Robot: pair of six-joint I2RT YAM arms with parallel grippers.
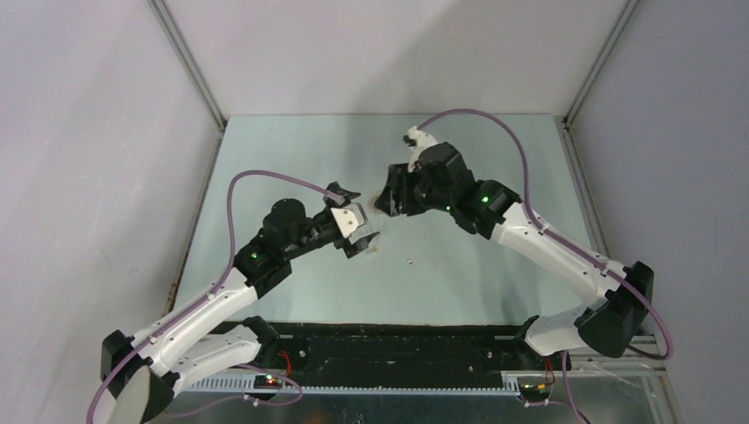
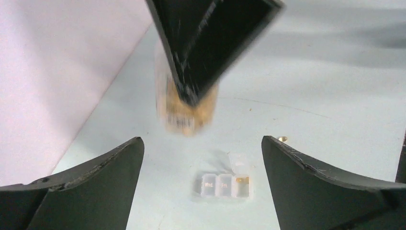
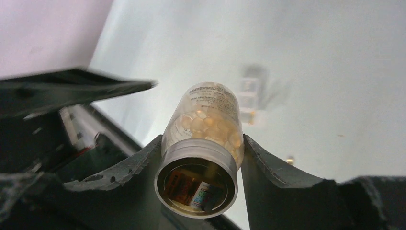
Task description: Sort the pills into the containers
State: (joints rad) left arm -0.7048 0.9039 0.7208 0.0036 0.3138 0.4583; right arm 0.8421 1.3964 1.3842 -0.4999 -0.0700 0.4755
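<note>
The right gripper (image 3: 201, 155), jaws pinching the bottle (image 3: 209, 112), is needing a slow tilt over one pill box (image 2: 222, 186) compartment, the left gripper (image 2: 202, 140) hanging with jaws spread.

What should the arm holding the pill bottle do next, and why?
Probably the right gripper should ease the bottle over the pill box before pouring: the bottle hangs beside the box, not above it, and one pill already lies loose on the table.
</note>
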